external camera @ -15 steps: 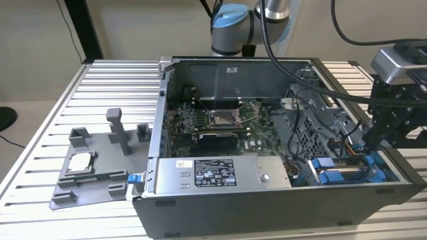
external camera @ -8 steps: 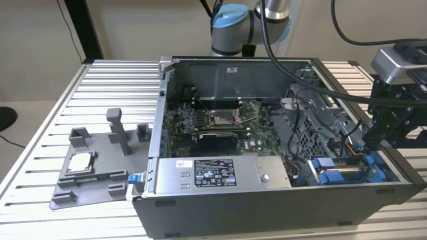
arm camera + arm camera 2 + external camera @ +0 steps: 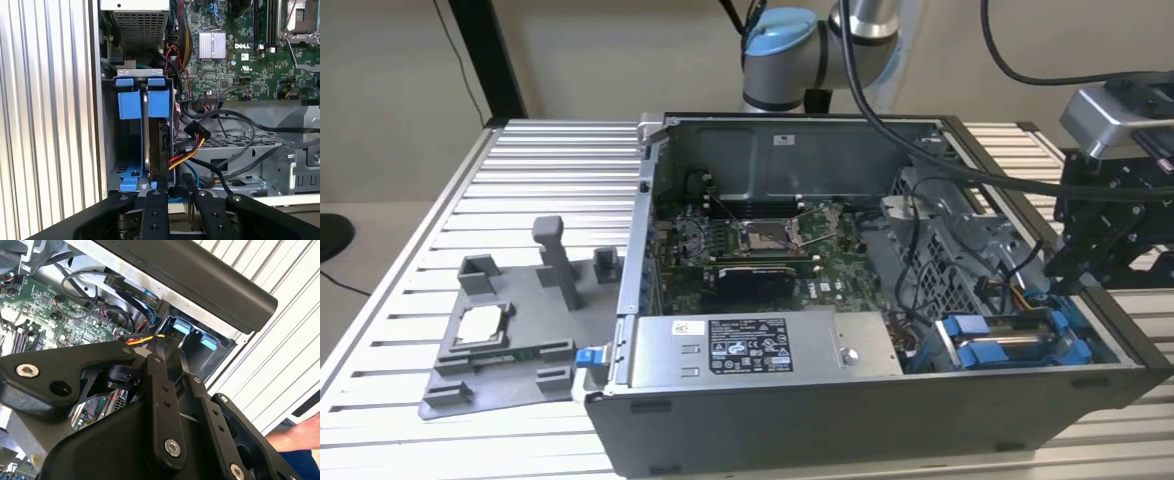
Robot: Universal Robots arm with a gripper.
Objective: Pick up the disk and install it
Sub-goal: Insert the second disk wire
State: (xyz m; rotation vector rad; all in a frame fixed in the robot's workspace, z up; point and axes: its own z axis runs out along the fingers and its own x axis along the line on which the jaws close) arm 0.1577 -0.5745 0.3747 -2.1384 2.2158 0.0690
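The disk stands on edge inside the drive bay at a front corner of the open computer case, with its blue carrier tabs showing at one end. In the exterior view the blue carrier lies at the case's right. My gripper hangs right at the disk's cable end, above the bay. Its two black fingers stand close together, and I see nothing between them. Red, yellow and black wires run to the disk just beside the fingertips.
A long grey power-supply box lies along the case's front. The green motherboard fills the middle. A grey fixture plate carrying a small silver chip sits on the slatted table at the exterior view's left. A person's arm is near.
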